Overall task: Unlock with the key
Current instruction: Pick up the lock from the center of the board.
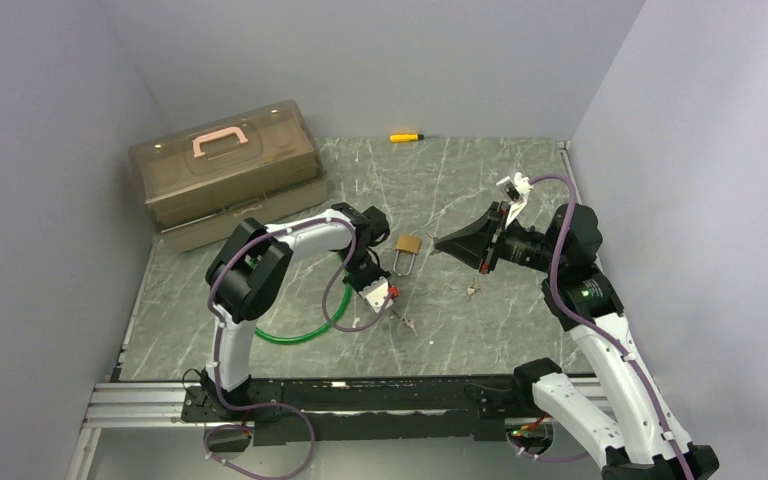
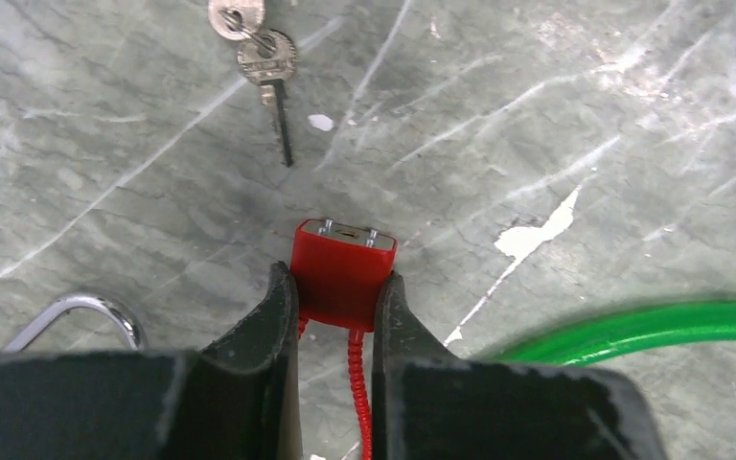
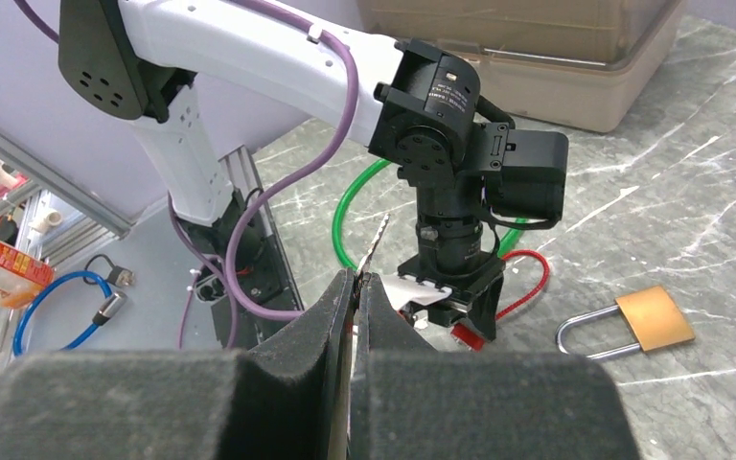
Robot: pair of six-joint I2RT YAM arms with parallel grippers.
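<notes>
Red lock [image 2: 343, 273] is clamped in my left gripper [image 2: 335, 287], keyway [image 2: 345, 231] outward, presumably so the key [image 3: 376, 241] pinched in my right gripper [image 3: 356, 287] can enter.

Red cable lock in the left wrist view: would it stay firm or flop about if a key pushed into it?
The red lock body looks rigid and is clamped by the left gripper, so it should probably resist a push. Its thin red cable looks flexible and would likely flop.
</notes>
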